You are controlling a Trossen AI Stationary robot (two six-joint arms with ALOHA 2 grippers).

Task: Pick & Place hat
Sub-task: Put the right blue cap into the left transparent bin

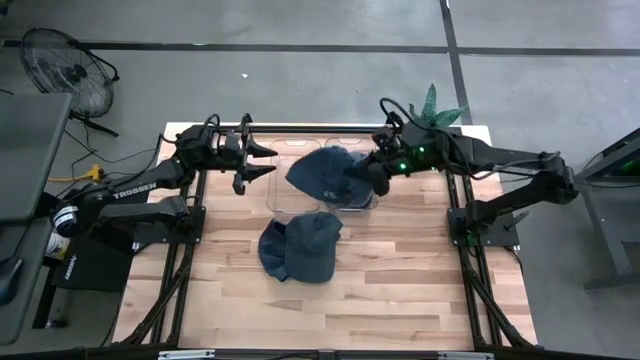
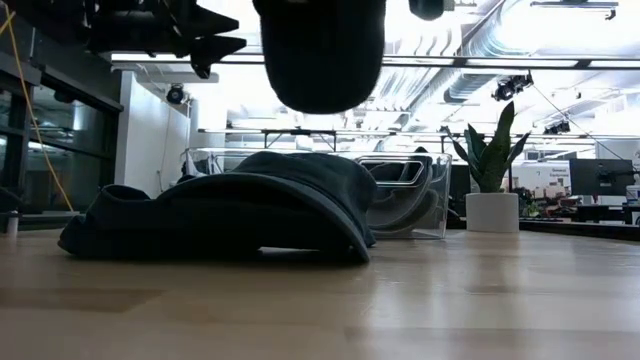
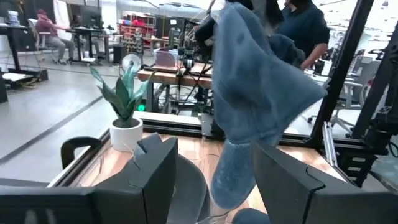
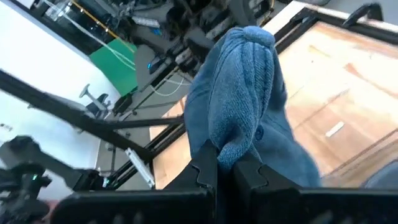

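Two blue hats are in view. One hat [image 1: 300,248] lies flat on the wooden table, crown up, at its middle [image 2: 230,205]. The other hat [image 1: 322,172] hangs in the air over a clear container [image 1: 280,200] at the far middle, with my right gripper [image 1: 368,178] shut on it. In the low view this hat [image 2: 322,55] hangs well above the table. My left gripper [image 1: 262,160] stands open and level to the left of the hanging hat [image 3: 249,93], its fingers [image 3: 155,180] apart from it. My right gripper [image 4: 225,171] pinches a bunched fold of the hat's cloth [image 4: 239,146] between its two shut fingers. It comes from the table's right, slanting a little downward. The hat hangs slack from the fingers, lifted clear of the table and the container.
A potted plant [image 1: 435,105] stands at the far right corner of the table [image 2: 490,180]. The clear container [image 2: 405,195] sits behind the lying hat. A floor fan [image 1: 70,70] stands off the table at far left. Bare wood [image 1: 400,290] lies toward the near edge. A person [image 3: 308,28] stands beyond the table.
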